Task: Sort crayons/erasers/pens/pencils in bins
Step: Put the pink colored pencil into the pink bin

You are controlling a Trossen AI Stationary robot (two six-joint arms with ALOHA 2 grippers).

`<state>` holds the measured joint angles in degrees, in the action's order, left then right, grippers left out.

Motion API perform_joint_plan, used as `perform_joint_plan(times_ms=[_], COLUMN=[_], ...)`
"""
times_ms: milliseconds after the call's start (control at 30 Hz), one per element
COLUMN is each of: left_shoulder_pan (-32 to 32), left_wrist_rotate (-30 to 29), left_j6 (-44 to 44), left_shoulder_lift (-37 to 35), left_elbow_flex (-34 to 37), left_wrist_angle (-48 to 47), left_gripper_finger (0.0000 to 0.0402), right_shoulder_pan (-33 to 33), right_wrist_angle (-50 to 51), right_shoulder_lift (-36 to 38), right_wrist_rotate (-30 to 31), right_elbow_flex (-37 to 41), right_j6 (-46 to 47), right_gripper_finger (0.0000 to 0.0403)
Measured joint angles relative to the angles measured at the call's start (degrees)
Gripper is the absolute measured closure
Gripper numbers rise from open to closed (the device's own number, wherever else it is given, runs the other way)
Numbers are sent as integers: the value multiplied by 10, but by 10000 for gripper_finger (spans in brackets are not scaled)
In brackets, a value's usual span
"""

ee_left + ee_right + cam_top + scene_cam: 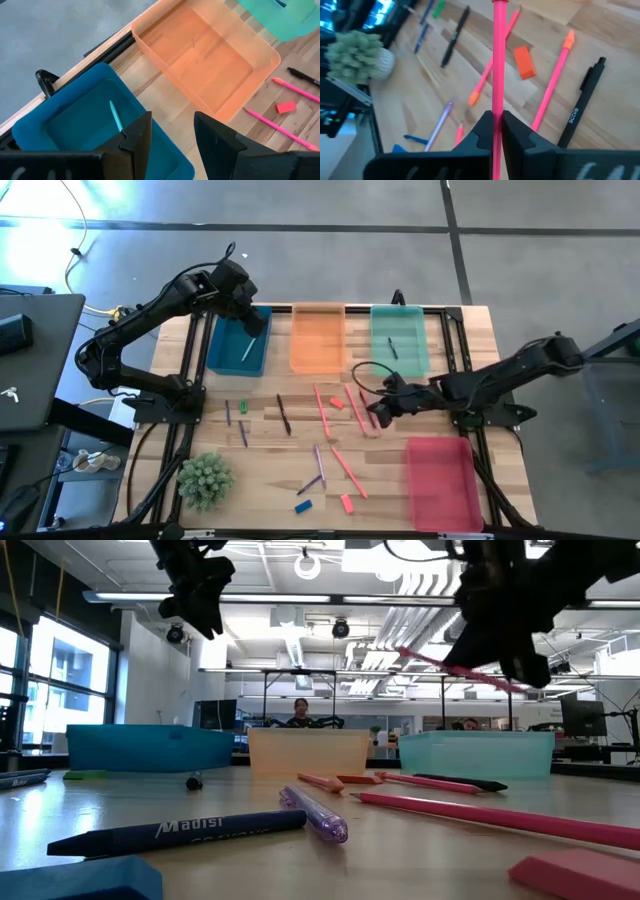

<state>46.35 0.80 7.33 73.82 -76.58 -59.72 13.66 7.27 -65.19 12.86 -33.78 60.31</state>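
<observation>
My right gripper (378, 412) hangs over the table's middle right, shut on a long pink stick (498, 55) that shows tilted in the air in the low view (455, 668). My left gripper (172, 135) stands open above the blue bin (238, 342), nothing between its fingers. One light teal stick (116, 116) lies in that bin. In a row along the far edge stand the blue bin, the orange bin (318, 336) and the teal bin (400, 338), which holds a dark pen. The pink-red bin (442, 480) sits near right. Pens, pencils and erasers (524, 62) lie scattered on the wood. My right gripper pinches the pink stick's shaft (497, 111) between its two fingers. The fingers slant down from the table's right side, and most of the stick reaches out ahead of the fingertips. The stick is lifted clear of the table and tilted.
A small potted plant (205, 480) stands near the front left. Pink sticks (555, 80), a black pen (582, 105) and a purple pen (440, 125) lie below my right gripper. A blue eraser (304, 506) and a pink one (346, 503) lie near the front edge.
</observation>
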Motion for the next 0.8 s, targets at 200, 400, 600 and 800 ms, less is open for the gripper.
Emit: perform_joint_plan(times_ms=[200, 400, 600, 800], left_shoulder_pan=[0, 0, 0, 0], left_wrist_rotate=[0, 0, -1, -2], left_j6=[0, 1, 8, 15], left_shoulder_lift=[0, 0, 0, 0], left_elbow_flex=[0, 0, 0, 0], left_wrist_angle=[0, 0, 1, 1], left_gripper_finger=[264, 264, 264, 264], right_shoulder_pan=[25, 72, 127, 181], right_wrist_angle=[53, 128, 156, 182], right_shoulder_lift=[69, 132, 177, 187], right_wrist_rotate=[2, -5, -17, -47], right_elbow_flex=[0, 0, 0, 0], right_j6=[27, 81, 136, 201], right_gripper_finger=[402, 402, 402, 402])
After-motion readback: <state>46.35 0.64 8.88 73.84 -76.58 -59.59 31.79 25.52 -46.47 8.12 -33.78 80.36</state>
